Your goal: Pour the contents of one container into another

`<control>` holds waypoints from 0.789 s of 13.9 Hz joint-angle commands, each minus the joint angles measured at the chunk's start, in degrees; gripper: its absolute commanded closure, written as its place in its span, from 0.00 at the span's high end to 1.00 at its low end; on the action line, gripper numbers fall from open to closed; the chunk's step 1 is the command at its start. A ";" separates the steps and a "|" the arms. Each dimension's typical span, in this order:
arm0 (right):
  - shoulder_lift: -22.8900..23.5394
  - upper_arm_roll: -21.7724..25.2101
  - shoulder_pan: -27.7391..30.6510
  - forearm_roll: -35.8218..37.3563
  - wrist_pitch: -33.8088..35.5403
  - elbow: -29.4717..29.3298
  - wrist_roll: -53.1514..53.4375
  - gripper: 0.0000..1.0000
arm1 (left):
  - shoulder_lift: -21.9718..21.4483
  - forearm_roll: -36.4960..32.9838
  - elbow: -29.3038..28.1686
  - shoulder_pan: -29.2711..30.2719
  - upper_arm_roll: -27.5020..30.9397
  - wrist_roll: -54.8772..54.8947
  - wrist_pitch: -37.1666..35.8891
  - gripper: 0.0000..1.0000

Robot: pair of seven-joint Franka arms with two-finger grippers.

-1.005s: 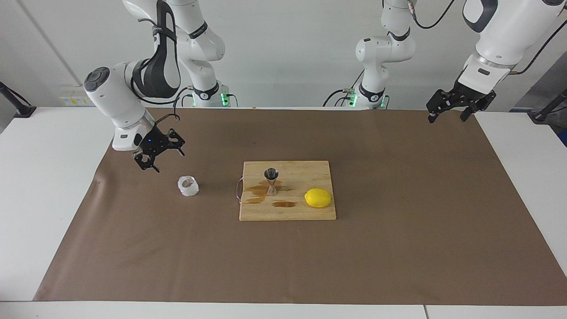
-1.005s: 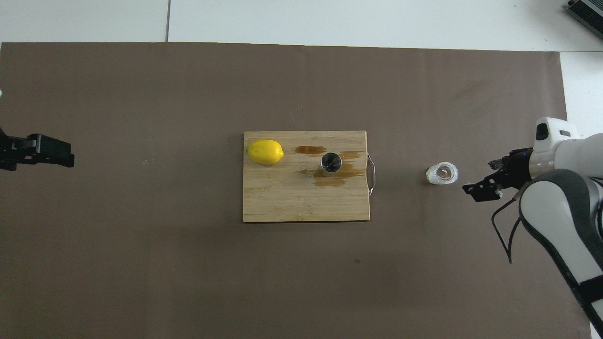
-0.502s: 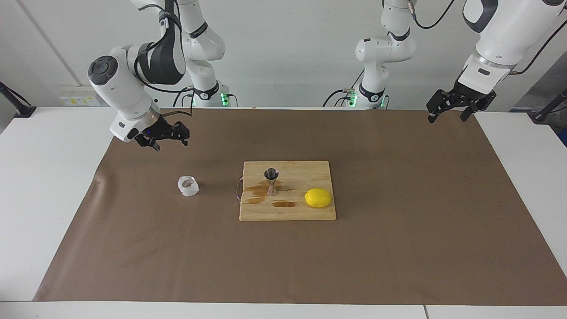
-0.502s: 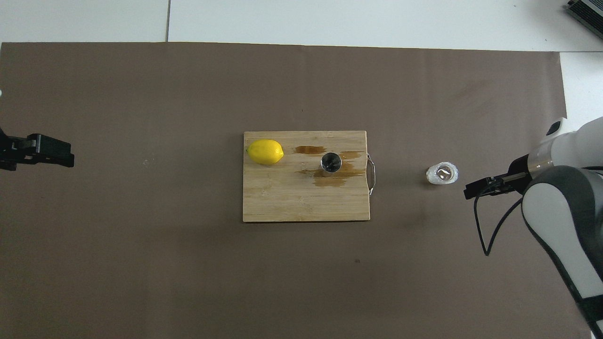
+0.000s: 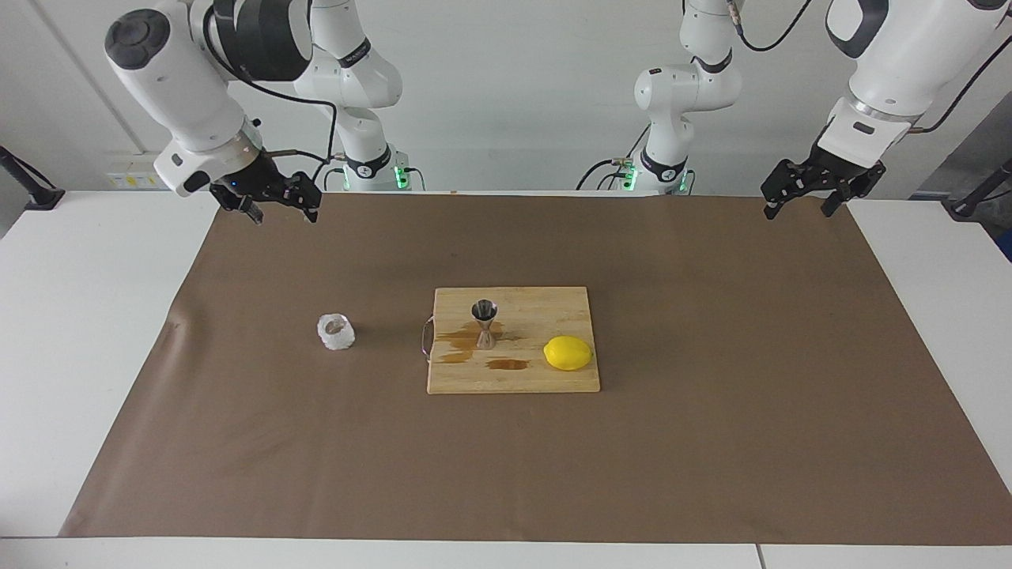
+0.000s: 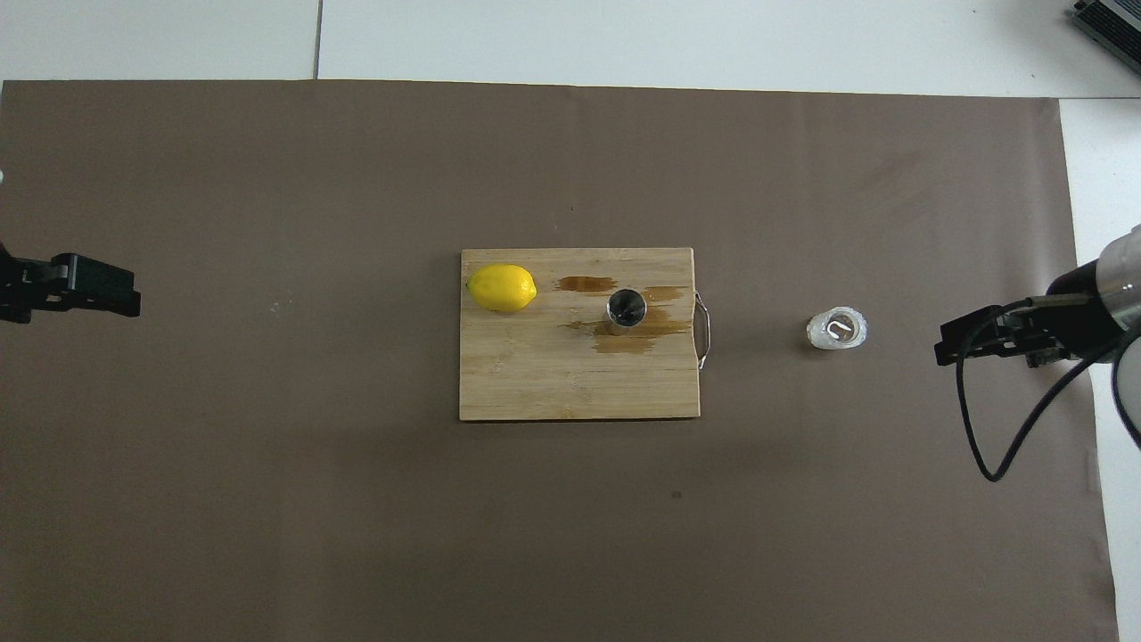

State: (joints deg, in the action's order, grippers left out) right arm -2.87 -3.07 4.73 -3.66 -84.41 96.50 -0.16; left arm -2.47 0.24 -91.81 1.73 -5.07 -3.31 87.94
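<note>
The small clear frosted cup point(image 5: 336, 331) stands alone on the brown mat, toward the right arm's end of the table; it also shows in the overhead view point(image 6: 837, 329). The steel jigger point(image 5: 484, 323) stands upright on the wooden cutting board point(image 5: 514, 381), next to brown wet stains, and is seen from above in the overhead view point(image 6: 627, 308). My right gripper point(image 5: 273, 209) is open and empty, raised over the mat near the right arm's end, well apart from the cup; in the overhead view point(image 6: 976, 341) it is beside the cup. My left gripper point(image 5: 800, 204) waits open and empty over the mat's edge at the left arm's end.
A yellow lemon point(image 5: 568, 352) lies on the board beside the jigger, toward the left arm's end. The board point(image 6: 535, 383) has a metal handle point(image 6: 704, 332) on the side facing the cup. The brown mat point(image 5: 711, 442) covers most of the white table.
My right gripper has risen and drawn back slightly from the cup toward the right arm's end of the mat. The cup, the jigger and the left arm have not moved.
</note>
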 commanded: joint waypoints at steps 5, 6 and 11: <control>1.02 0.00 0.90 1.29 -0.19 -7.47 2.09 1.00 | -1.58 0.64 -1.53 -0.15 0.41 0.23 -0.31 1.00; 1.11 0.00 0.81 1.46 -1.09 -7.29 2.61 1.00 | -1.58 0.64 -1.53 -0.15 0.41 0.23 -0.31 1.00; 0.93 0.26 1.24 2.52 -2.95 -6.67 2.97 1.00 | -1.58 0.64 -1.53 -0.15 0.41 0.23 -0.31 1.00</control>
State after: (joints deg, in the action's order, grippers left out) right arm -1.97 -2.79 5.57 -2.52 -86.65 89.97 1.63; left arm -2.47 0.24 -91.81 1.74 -5.07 -3.31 87.94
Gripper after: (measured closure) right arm 0.000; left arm 0.000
